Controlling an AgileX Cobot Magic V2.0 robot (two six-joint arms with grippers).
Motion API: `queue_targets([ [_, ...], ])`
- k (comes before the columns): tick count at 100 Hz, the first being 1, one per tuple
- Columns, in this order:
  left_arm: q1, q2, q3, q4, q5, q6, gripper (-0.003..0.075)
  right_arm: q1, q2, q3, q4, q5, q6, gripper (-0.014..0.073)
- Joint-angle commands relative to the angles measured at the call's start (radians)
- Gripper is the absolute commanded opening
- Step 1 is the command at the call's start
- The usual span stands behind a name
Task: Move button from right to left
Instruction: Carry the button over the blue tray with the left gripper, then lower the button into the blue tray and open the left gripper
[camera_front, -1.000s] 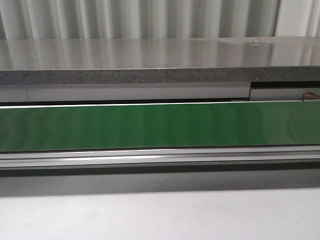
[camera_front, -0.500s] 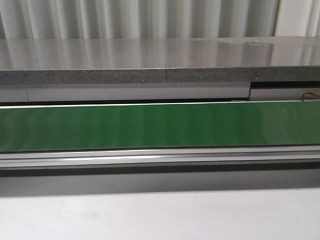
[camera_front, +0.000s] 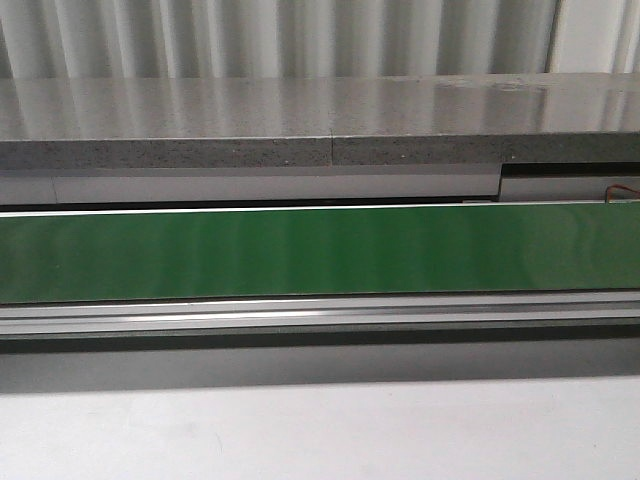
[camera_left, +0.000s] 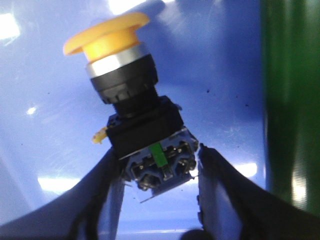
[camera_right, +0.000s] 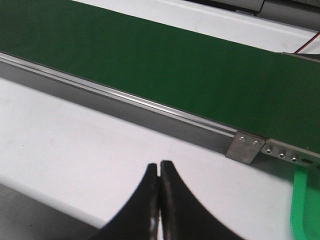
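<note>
The button (camera_left: 131, 117) shows only in the left wrist view: a yellow-orange mushroom cap, silver ring, black collar and a blue-grey contact block with a green tab. My left gripper (camera_left: 160, 161) is shut on the button's contact block, one dark finger on each side, and holds it tilted over a glossy blue surface (camera_left: 225, 65). In the right wrist view my right gripper (camera_right: 159, 167) is shut with nothing in it, above the white tabletop (camera_right: 75, 140). The front view shows neither gripper nor the button.
A long green conveyor belt (camera_front: 320, 252) with an aluminium rail (camera_front: 320, 312) crosses the front view, with a grey stone ledge (camera_front: 300, 120) behind it. The belt's end bracket (camera_right: 245, 147) and a green tray edge (camera_right: 305, 205) lie near my right gripper.
</note>
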Motion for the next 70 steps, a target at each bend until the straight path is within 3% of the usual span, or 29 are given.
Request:
queue_targets([
  [1,-0.001,-0.048,-0.022,-0.009,-0.010,0.008,0.0265,0.001,0.006,-0.024,-0.010,-0.065,-0.011,-0.0067],
  [16,-0.001,-0.048,-0.022,-0.009,-0.022,0.010,0.0421,0.001,0.006,-0.024,-0.010,-0.065,-0.011,-0.0067],
  [43,-0.001,-0.066,-0.022,-0.004,-0.028,0.010,0.0420,0.001,0.006,-0.024,-0.010,-0.065,-0.011,-0.0067],
  [53,-0.001,-0.106,-0.022,-0.018,-0.062,-0.008,0.0347,0.001,0.006,-0.024,-0.010,-0.065,-0.011,-0.0067],
  [70,-0.001,-0.195,-0.022,-0.074,-0.117,-0.047,0.0078,0.001,0.006,-0.024,-0.010,-0.065,-0.011,-0.0067],
])
